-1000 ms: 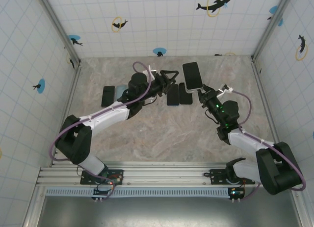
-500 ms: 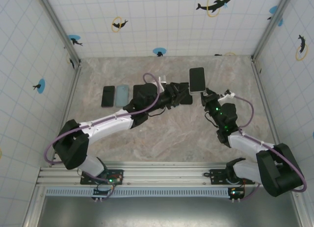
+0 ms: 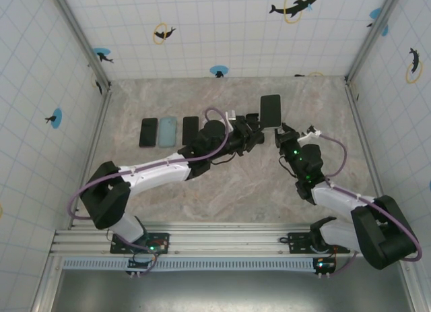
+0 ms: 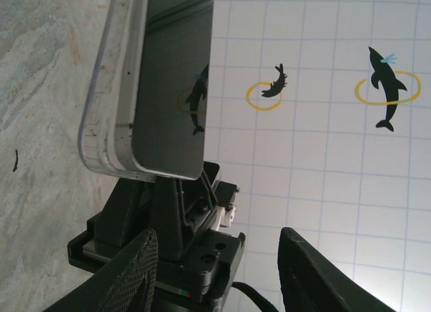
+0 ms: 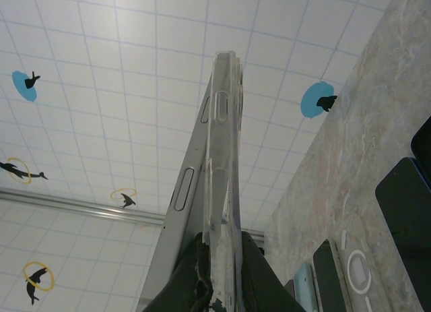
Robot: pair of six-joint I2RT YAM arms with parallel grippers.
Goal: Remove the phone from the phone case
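Marble-patterned grey table (image 3: pixel 222 184) carries everything here, closed in by white tiled walls with dolphin stickers (image 3: pixel 293 6). We see the task's thing, a dark-screened phone in a clear plastic case (image 3: pixel 271 111), held up off the table near the middle of its far edge, a little toward the right side, lying roughly flat in the air with its screen facing the overhead camera. The right gripper (image 3: pixel 277 131) is clamped on the near end of it. In the right wrist view its black fingers (image 5: pixel 202 271) press together around the bottom of the clear case, and we look straight along the thin edge of the phone. There the silver side of the phone with its buttons runs beside the clear rim of the case, and the two seem to spread slightly apart toward the gripper. We cannot tell whether the pads bite the case alone or the phone as well. The left gripper (image 3: pixel 256 127) reaches across from the left and sits just beside the held phone, by its near end. In the left wrist view its two fingers stand apart with nothing between them, and the phone and the right gripper are just beyond them. Toward the far left corner of the table, three flat phones lie in a row, well apart from both grippers: a black one (image 3: pixel 148 132), a pale blue one (image 3: pixel 166 131) and another black one (image 3: pixel 190 130).
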